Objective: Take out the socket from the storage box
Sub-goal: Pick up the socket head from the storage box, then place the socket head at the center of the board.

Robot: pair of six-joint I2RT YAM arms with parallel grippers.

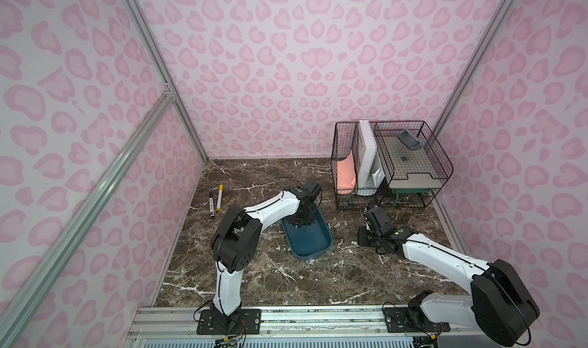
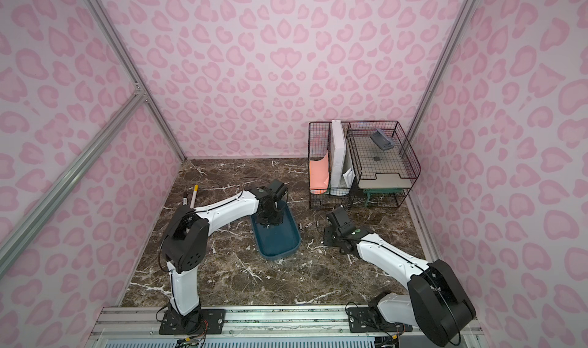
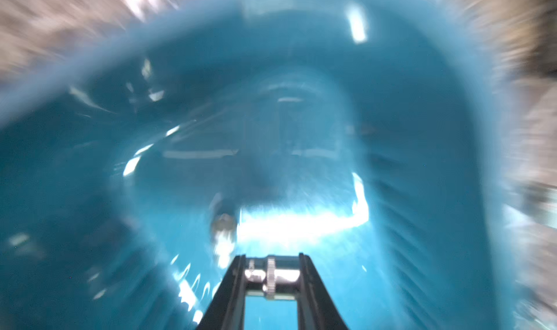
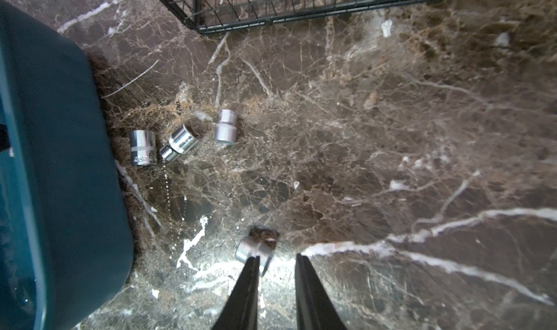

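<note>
The socket [image 3: 280, 275] sits crosswise between the fingertips of the left gripper [image 3: 271, 257], which is clamped on its two ends, with the knurled band showing in the gap. It is small, hard polished steel. I judge it dense for its size, rigid and safe to squeeze, but slick and round, so it could pivot or squirt out if the pinch loosens. A flat end-to-end hold, as here, or one across the knurled band looks soundest.

Directly below the gripper lies the glossy floor of the storage box [image 3: 422, 132], so the socket is within the box. Blur hides whether it has cleared the floor. Just beyond the fingertips is a shiny lump [image 3: 223, 226], too smeared to name.

Farther off, the right gripper [image 4: 276, 256] hangs over the tabletop [image 4: 391, 132] with a narrow, empty gap. A loose socket [image 4: 256, 248] lies just beside one finger. Three other sockets [image 4: 180, 143] lie beyond, near the box wall, and the wire rack [image 4: 301, 5] is farthest.
</note>
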